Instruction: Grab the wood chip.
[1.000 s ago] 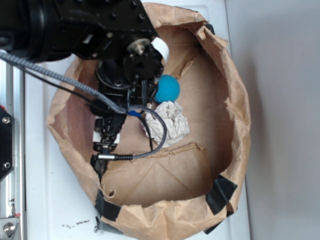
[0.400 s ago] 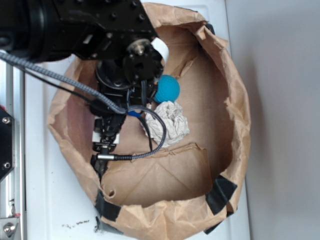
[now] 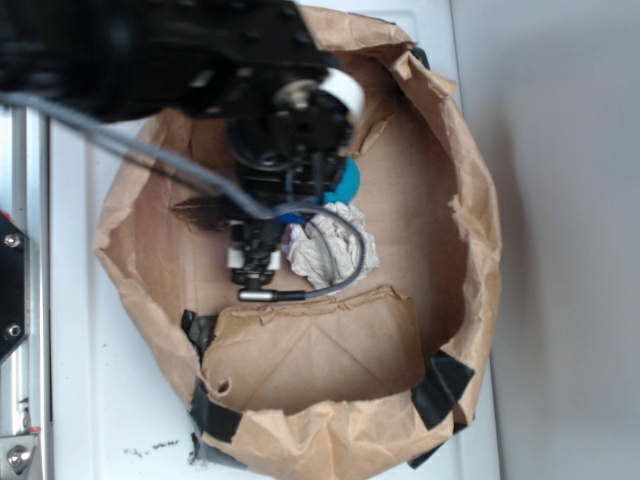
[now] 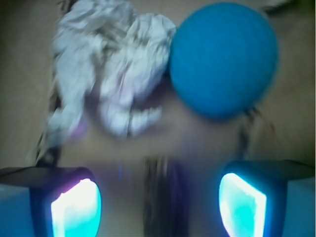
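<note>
Setting: white tabletop (image 3: 95, 400) carries brown paper bag (image 3: 470, 250), walls rolled down so the arm can reach inside.
Exterior view: dark brown flat wood chip (image 3: 205, 212) sticks out left of black gripper (image 3: 257, 285), its right end under it, between the jaws.
Wrist view: jaws wide, empty; teal ball (image 4: 223, 59) touches off-white crumpled paper wad (image 4: 106, 64); blurred dark shape between the jaws, the wood chip.

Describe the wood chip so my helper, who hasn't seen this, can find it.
Look inside the brown paper bag, on its floor near the left wall. The wood chip is a flat, dark brown, jagged sliver sticking out from under the arm on its left, unlike the crumpled white paper and round blue ball.
</note>
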{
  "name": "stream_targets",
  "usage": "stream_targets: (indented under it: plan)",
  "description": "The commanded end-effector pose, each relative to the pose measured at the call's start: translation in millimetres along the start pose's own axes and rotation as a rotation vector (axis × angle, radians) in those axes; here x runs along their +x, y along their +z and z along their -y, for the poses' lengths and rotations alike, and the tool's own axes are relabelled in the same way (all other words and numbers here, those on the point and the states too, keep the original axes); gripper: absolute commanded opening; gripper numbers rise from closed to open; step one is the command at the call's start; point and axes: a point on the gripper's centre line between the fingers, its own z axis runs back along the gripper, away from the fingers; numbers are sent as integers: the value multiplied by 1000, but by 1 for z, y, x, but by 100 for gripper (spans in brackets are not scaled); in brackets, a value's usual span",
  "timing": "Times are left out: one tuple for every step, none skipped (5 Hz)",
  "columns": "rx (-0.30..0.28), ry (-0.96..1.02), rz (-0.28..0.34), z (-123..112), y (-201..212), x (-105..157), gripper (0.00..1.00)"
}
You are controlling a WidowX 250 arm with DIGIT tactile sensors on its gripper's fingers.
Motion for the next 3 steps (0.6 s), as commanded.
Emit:
stream_targets:
  plan:
    - [-63, -16, -5, -15, 4, 19, 100]
    - [-43, -33, -27, -11, -8, 15, 100]
    - [-10, -41, -49, -7, -19, 6, 100]
